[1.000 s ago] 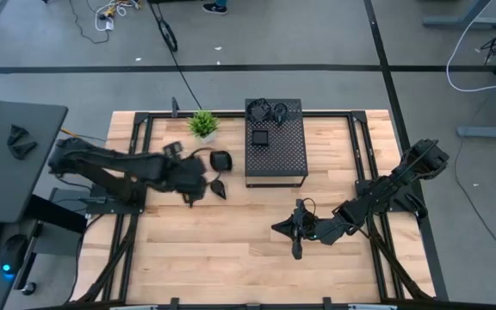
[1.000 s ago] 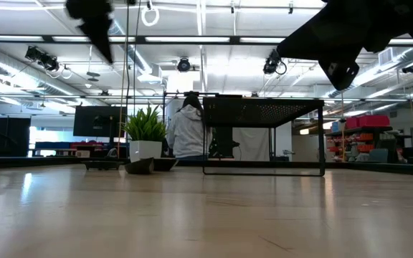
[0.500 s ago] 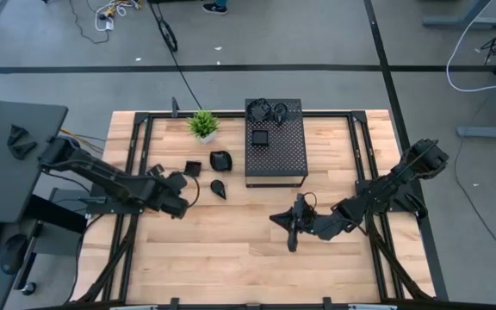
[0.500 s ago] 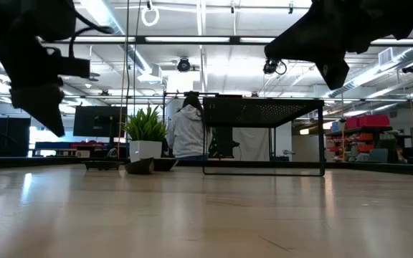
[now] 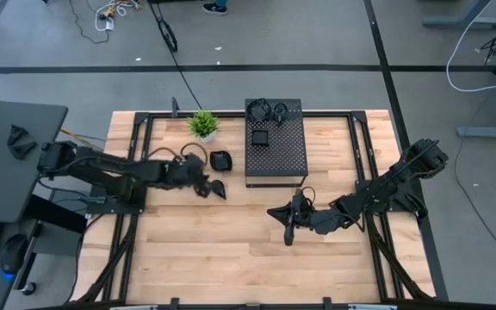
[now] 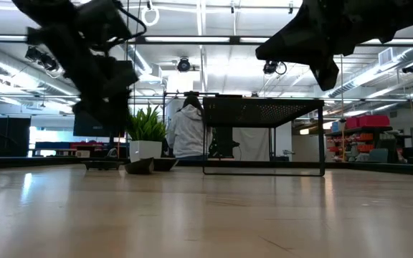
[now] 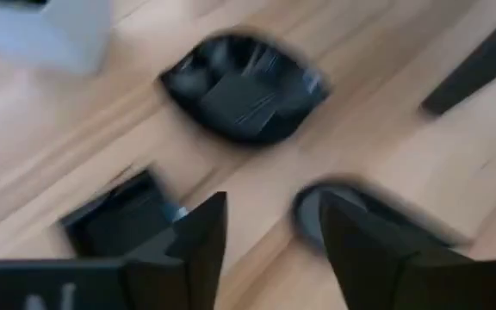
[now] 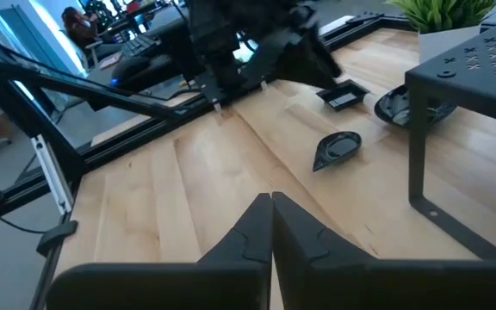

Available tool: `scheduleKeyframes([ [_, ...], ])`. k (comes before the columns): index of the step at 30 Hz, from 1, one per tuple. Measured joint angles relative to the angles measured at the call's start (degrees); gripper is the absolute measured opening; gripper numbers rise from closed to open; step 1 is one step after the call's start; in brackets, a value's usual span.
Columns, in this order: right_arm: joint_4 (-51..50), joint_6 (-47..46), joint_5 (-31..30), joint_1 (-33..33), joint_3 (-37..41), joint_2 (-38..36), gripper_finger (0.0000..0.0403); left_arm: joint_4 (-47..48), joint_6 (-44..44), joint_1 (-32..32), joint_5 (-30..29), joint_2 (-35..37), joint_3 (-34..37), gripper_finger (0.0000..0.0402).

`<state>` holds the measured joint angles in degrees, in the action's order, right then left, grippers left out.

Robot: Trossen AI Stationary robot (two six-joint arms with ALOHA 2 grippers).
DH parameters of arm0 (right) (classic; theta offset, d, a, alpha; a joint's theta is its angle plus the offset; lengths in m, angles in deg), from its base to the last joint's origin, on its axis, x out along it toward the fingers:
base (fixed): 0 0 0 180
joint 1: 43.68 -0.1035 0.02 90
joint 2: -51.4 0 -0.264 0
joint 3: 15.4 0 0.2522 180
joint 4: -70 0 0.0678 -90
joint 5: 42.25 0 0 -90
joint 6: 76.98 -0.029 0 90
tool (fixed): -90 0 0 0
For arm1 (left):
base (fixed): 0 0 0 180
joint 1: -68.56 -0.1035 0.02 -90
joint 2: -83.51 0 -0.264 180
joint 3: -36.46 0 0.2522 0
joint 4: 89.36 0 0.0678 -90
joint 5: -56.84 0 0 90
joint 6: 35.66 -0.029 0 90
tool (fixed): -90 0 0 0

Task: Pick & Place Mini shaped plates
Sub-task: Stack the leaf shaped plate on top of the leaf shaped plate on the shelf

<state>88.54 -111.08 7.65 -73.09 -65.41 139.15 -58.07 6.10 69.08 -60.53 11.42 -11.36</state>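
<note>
Three mini shaped plates lie rim-up on the wood left of the black box. They are a rounded one (image 5: pixel 220 160) (image 7: pixel 244 82), a square one (image 7: pixel 119 215) (image 8: pixel 343 95) and a teardrop one (image 5: pixel 217 189) (image 8: pixel 338 148). More plates (image 5: pixel 260 137) sit on the box top. My left gripper (image 5: pixel 201 182) (image 7: pixel 269 224) hangs open over the wood between the square and teardrop plates, holding nothing. In the low view it (image 6: pixel 105 118) is above the table. My right gripper (image 5: pixel 282 220) (image 8: pixel 271 207) hovers shut and empty near the table's middle.
The black perforated box (image 5: pixel 275 153) stands on thin legs at the far middle, one leg (image 8: pixel 416 146) close to the plates. A small green potted plant (image 5: pixel 202 126) stands at the far edge left of the box. Bare wood stretches along the near side (image 5: pixel 231 258).
My left gripper has drawn back toward the table's left edge and sunk. It has then swung right again and now hangs low beside the three plates. My right gripper has drifted a little toward the left edge. The plates have not moved.
</note>
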Motion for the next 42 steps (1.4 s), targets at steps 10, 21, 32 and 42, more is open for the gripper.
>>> scheduleKeyframes([
  [10,0.06,0.06,0.02,0.00,0.00,0.00,0.0009,-20.85,-24.30,-7.28,16.37,-10.04,-0.82,0.0198],
  [21,-0.27,0.10,0.02,-0.02,0.00,0.00,0.0009,-20.97,-45.94,-7.92,9.31,-19.37,-5.40,0.0173],
  [32,-0.24,0.30,0.04,-0.02,0.00,-0.01,0.0009,-20.75,-48.96,-9.42,8.94,-21.84,-5.35,0.0114],
  [42,-0.24,0.31,0.06,-0.02,0.00,-0.01,0.0009,-20.45,-49.09,-10.02,9.20,-21.84,-5.35,0.0021],
])
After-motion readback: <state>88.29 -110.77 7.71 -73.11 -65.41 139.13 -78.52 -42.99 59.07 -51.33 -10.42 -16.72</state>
